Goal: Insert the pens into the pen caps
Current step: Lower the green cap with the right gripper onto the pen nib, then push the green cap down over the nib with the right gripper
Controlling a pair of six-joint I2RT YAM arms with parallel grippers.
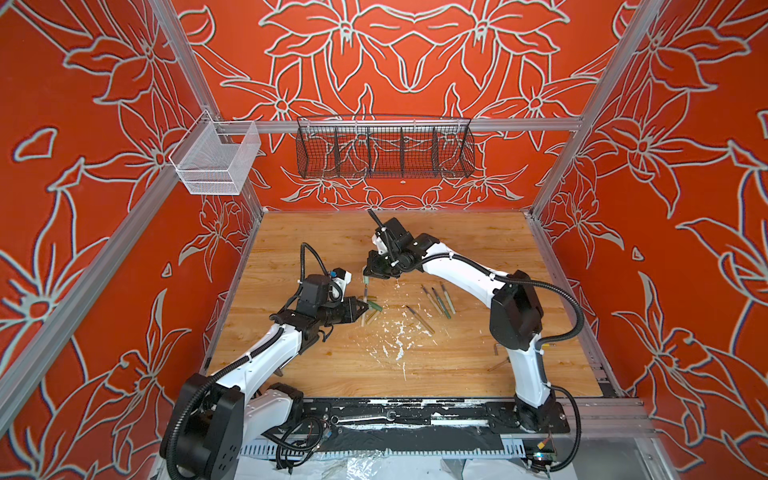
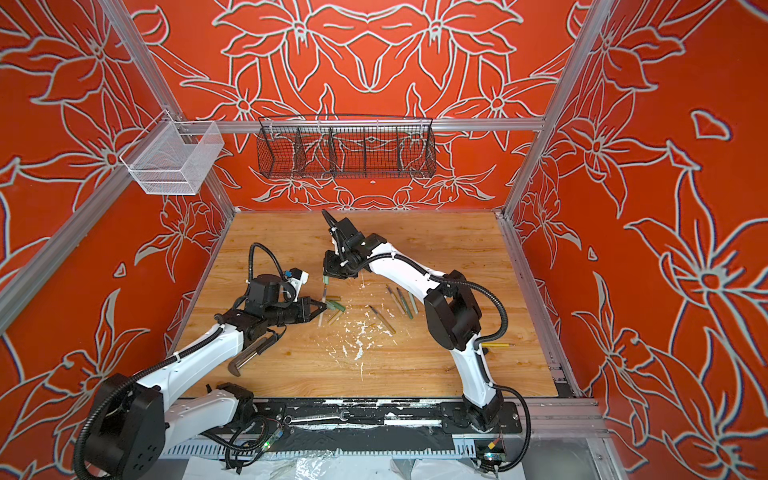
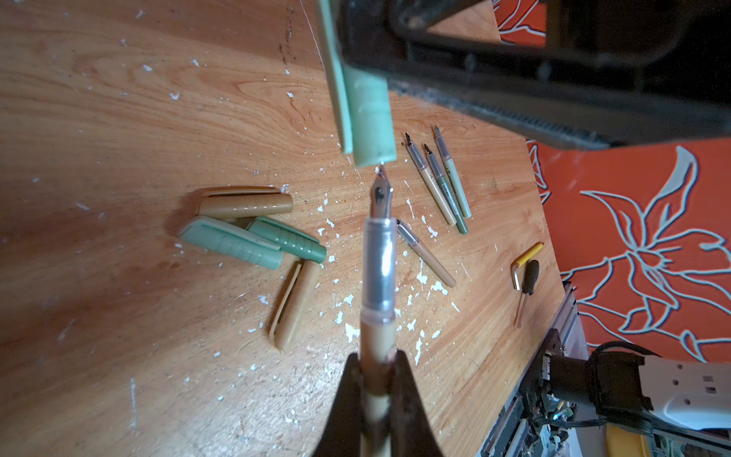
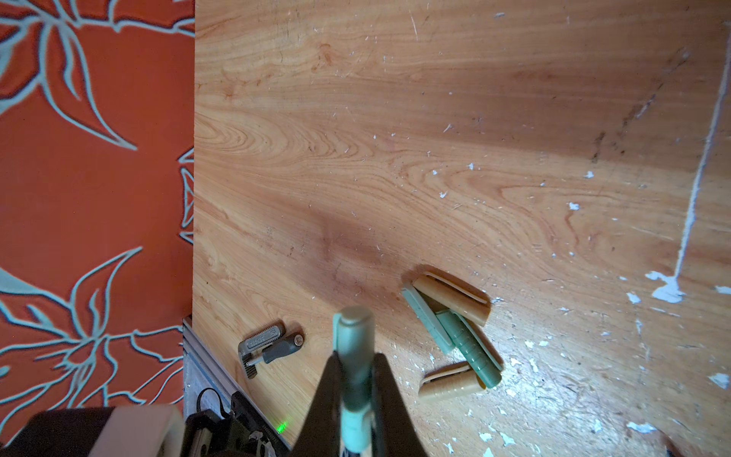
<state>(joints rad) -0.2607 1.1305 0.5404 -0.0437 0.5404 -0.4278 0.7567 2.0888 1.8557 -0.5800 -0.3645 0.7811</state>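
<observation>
Wood table [image 1: 457, 249], white flecks [image 1: 395, 332] mid. L claw [image 3: 377, 358] clamped on tan pen [image 3: 379, 269]. R claw [image 4: 358, 356] clamped on pale green cap [image 3: 370, 122], held above table. Nib tip right at cap mouth, whole nib visible. 4 loose pens [image 3: 439, 186] flat on table, R of held pair in both top views. 4 loose caps [image 3: 253, 233] bunched by L claw.
</observation>
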